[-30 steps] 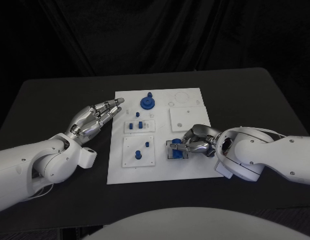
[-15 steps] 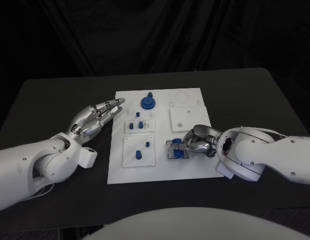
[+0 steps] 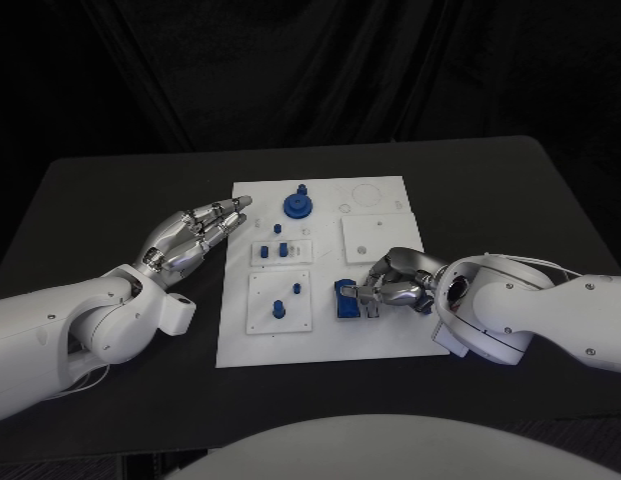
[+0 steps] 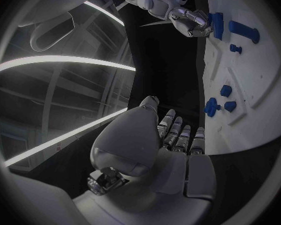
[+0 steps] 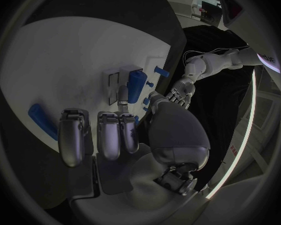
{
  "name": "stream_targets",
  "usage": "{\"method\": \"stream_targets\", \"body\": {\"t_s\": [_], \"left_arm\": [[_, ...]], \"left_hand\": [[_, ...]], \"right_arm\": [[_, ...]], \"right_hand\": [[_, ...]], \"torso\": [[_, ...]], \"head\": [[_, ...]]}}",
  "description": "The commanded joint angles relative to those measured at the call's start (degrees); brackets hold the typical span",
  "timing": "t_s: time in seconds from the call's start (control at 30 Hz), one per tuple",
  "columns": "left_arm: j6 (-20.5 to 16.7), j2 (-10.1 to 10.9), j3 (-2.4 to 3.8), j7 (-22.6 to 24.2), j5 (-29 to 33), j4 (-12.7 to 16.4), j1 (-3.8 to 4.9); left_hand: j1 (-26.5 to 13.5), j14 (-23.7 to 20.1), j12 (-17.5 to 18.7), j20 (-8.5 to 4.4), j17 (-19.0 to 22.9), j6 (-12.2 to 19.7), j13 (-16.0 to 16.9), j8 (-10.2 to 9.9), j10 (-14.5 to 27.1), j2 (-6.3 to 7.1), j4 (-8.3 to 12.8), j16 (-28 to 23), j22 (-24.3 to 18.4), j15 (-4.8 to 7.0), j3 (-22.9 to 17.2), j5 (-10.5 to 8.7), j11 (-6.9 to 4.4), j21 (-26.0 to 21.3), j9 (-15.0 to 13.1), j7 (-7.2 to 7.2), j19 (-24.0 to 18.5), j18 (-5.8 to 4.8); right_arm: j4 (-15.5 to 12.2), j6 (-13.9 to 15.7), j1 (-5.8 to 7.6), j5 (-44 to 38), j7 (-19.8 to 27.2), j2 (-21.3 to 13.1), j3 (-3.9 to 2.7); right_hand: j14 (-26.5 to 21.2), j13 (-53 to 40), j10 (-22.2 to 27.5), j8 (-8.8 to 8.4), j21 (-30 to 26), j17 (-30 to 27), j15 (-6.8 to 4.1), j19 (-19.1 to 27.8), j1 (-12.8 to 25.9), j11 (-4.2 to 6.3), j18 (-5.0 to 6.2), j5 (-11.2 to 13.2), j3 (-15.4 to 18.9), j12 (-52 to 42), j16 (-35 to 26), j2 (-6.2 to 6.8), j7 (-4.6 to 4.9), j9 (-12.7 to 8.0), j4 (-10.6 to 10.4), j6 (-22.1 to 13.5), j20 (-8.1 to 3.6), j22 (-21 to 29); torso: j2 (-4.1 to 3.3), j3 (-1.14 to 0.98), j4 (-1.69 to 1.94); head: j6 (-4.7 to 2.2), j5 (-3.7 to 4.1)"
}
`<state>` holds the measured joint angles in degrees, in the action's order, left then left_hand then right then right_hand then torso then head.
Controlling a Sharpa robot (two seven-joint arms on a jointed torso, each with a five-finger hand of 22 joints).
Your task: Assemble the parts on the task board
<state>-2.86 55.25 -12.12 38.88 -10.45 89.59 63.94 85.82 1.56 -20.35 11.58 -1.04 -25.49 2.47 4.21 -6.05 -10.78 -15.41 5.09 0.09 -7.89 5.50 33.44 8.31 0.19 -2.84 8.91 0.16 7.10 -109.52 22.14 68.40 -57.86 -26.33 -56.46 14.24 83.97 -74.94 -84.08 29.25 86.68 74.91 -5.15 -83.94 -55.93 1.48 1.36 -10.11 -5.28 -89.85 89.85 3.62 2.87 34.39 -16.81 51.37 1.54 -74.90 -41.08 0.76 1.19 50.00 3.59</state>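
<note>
The flat white rectangular task board [image 3: 382, 340] lay mid-tabletop on the black table [image 3: 94, 190]. The silver left hand [image 3: 188, 240] hovered at the board's left edge, fingers straight and apart, empty, probably waiting. The silver right hand [image 3: 390, 285] pinched a small blue block-shaped part [image 3: 346, 300] just right of the board's middle, toward the front, seemingly seating it; its slot was hidden beneath.

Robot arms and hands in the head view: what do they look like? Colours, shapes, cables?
Both arms have glossy white rounded shells. The left robot hand and right robot hand are silver metal with segmented fingers. A white boxy block sits at the left wrist; thin cables run over the right forearm.
</note>
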Motion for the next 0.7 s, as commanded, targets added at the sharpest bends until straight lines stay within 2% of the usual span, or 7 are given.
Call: {"method": "stream_targets", "body": {"t_s": [0.03, 0.13, 0.37, 0.4, 0.47, 0.57, 0.7], "left_arm": [[1.07, -0.15, 0.03, 5.3, -0.42, -0.02, -0.13], [1.14, -0.19, 0.03, 5.2, -0.42, -0.08, -0.14], [1.3, -0.22, 0.03, 4.99, -0.42, -0.15, -0.15], [1.32, -0.23, 0.03, 4.98, -0.42, -0.16, -0.16], [1.37, -0.24, 0.03, 4.97, -0.42, -0.17, -0.16], [1.43, -0.23, 0.03, 4.97, -0.42, -0.17, -0.17], [1.42, -0.19, 0.03, 4.92, -0.42, -0.18, -0.18]], "left_hand": [[0.63, 0.02, 0.01, 0.43, -0.09, 0.15, 0.04, 0.01, 0.1, -0.09, -0.01, 0.3, -0.09, -0.32, -0.3, 0.31, 0.36, -0.19, -0.03, 0.65, -0.16, 0.74], [0.63, 0.02, 0.01, 0.43, -0.09, 0.15, 0.04, 0.01, 0.1, -0.09, -0.01, 0.3, -0.09, -0.32, -0.3, 0.31, 0.36, -0.19, -0.03, 0.65, -0.16, 0.74], [0.63, 0.07, 0.03, 0.54, -0.1, 0.19, 0.04, 0.0, 0.1, -0.1, 0.01, 0.36, -0.09, -0.42, -0.35, 0.31, 0.43, -0.19, -0.02, 0.71, -0.16, 0.76], [0.63, 0.07, 0.03, 0.54, -0.1, 0.19, 0.04, 0.0, 0.1, -0.1, 0.01, 0.36, -0.09, -0.42, -0.35, 0.31, 0.43, -0.19, -0.02, 0.71, -0.16, 0.76], [0.63, 0.07, 0.03, 0.54, -0.1, 0.19, 0.04, 0.0, 0.1, -0.1, 0.01, 0.36, -0.09, -0.42, -0.35, 0.31, 0.43, -0.19, -0.02, 0.71, -0.16, 0.76], [0.63, 0.07, 0.03, 0.54, -0.1, 0.19, 0.04, 0.0, 0.1, -0.1, 0.01, 0.36, -0.09, -0.42, -0.35, 0.31, 0.43, -0.19, -0.02, 0.71, -0.16, 0.76], [0.65, 0.09, 0.01, 0.61, -0.1, 0.14, 0.04, 0.01, 0.09, -0.12, 0.02, 0.4, -0.09, -0.47, -0.39, 0.32, 0.47, -0.19, -0.03, 0.75, -0.16, 0.77]], "right_arm": [[-0.21, 1.5, -0.14, -1.5, 1.16, -0.01, -0.02], [-0.23, 1.66, -0.14, -1.56, 1.34, 0.01, -0.02], [-0.26, 2.1, -0.14, -1.61, 1.68, -0.09, -0.02], [-0.29, 2.26, -0.14, -1.61, 1.85, -0.13, -0.02], [-0.43, 2.91, -0.14, -1.62, 2.45, -0.31, -0.02], [-0.88, 3.97, -0.13, -1.62, 3.86, -0.84, -0.03], [-1.81, 4.52, -0.1, -1.63, 5.29, -2.08, -0.05]], "right_hand": [[5.86, -15.06, -5.92, 0.77, -0.09, 14.28, 0.39, -4.29, 1.08, -0.09, -0.34, 0.78, 0.61, -0.15, -0.2, -0.19, -0.21, 0.41, -0.04, 0.72, 0.14, -13.75], [5.86, -15.06, -5.92, 2.08, -0.11, 14.29, 0.11, -4.29, 2.94, 0.24, -0.33, 2.64, 1.37, -0.15, -0.19, -0.57, -0.59, 1.35, -0.1, 1.27, -0.1, -13.74], [5.87, -15.06, -5.92, 3.98, -0.12, 14.3, -0.24, -4.3, 4.87, 0.62, -0.33, 4.25, 2.06, -0.15, -0.19, -1.02, -1.02, 3.05, -0.08, 1.3, -0.43, -13.74], [5.85, -15.06, -5.92, 4.56, -0.14, 14.23, -0.36, -4.29, 5.02, 0.76, -0.33, 1.78, 2.7, -0.15, -0.22, -1.52, -1.14, 3.73, 0.04, 0.9, -0.58, -13.74], [5.86, -15.06, -5.92, 4.92, -0.13, 14.25, -0.43, -4.3, 4.57, 0.8, -0.33, 0.34, 3.15, -0.15, -0.21, -1.77, -1.19, 4.18, 0.1, 0.58, -0.66, -13.74], [5.9, -15.06, -5.92, 5.78, 0.01, 14.44, -0.61, -4.38, -0.42, 0.99, -0.38, -6.63, 2.99, -0.15, -0.13, -2.09, -1.4, 5.28, 1.03, -0.17, -0.85, -13.8], [5.88, -15.06, -5.92, 6.66, -0.05, 14.38, -0.69, -4.35, -6.07, 1.09, -0.36, -10.26, 2.93, -0.15, -0.15, -1.99, -1.49, 6.44, 1.84, -0.86, -0.93, -13.78]], "torso": [[0.03, -0.02, -0.02], [0.03, -0.03, -0.02], [-0.03, 0.0, 0.04], [-0.03, 0.0, 0.04], [-0.02, 0.02, 0.05], [0.0, 0.0, 0.03], [-0.03, 0.0, 0.03]], "head": [[0.0, -0.08], [0.0, -0.18], [0.0, -0.18], [0.0, -0.19], [0.0, -0.25], [0.0, -0.42], [0.0, -0.57]]}}
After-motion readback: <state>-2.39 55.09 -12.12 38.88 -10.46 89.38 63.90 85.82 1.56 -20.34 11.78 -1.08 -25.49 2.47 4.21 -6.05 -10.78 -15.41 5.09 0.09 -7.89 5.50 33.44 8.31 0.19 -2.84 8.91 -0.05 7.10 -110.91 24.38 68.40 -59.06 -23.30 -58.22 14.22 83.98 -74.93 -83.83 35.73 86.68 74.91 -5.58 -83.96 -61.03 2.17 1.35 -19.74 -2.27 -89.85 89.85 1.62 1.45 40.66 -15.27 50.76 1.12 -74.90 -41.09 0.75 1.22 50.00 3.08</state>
